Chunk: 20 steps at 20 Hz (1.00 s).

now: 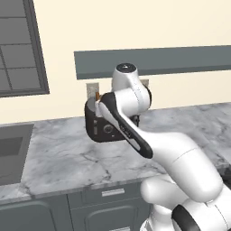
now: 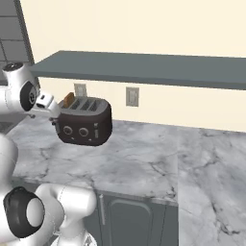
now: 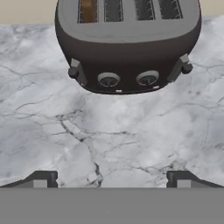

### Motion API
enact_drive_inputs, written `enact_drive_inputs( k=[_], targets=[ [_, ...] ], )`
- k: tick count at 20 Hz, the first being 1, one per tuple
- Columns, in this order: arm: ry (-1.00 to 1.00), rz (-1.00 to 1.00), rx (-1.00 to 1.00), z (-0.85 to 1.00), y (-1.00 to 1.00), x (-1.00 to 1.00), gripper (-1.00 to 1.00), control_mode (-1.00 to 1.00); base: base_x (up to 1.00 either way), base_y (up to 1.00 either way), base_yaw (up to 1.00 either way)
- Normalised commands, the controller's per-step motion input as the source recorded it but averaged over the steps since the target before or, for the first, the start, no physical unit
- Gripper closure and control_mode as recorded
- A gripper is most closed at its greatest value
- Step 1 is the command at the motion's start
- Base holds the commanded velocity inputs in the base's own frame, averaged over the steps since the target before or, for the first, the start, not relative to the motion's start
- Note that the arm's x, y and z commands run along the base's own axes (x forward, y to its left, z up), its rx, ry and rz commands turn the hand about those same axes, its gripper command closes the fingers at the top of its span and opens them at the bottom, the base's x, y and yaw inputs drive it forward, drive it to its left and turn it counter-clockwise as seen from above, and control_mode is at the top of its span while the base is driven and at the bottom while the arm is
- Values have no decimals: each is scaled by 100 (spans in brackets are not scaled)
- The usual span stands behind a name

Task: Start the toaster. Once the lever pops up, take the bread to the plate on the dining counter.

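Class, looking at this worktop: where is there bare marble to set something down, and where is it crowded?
Free: the marble worktop right of the toaster and in front of it. Crowded: the air before the middle of the toaster's front, where the open gripper hovers; the bread fills one slot.

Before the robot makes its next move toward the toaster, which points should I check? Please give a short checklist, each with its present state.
1. Gripper open: ok, the fingertips stand wide apart and nothing is between them.
2. Bread in the toaster: ok, a tan-brown slice sits in the leftmost slot in the hand view.
3. Toaster upright on the marble worktop: ok.
4. Levers visible: ok, the left lever and the right lever stand at the two front corners.
5. Lever already pushed down: cannot tell.
6. Gripper lined up with a lever: not ok, it faces the middle of the front, between the two knobs.
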Motion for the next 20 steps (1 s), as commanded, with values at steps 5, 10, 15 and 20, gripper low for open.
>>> enact_drive_inputs(
  k=[5, 10, 15, 20],
  targets=[
    [-10, 0, 0, -27, 12, 4, -100, -100, 0, 0, 0],
    [-3, 0, 0, -33, 10, 14, -100, -100, 0, 0, 0],
    [0, 0, 0, -30, 6, 17, -100, -100, 0, 0, 0],
    [0, 0, 0, -26, 43, 44, -100, -100, 0, 0, 0]
  ],
)
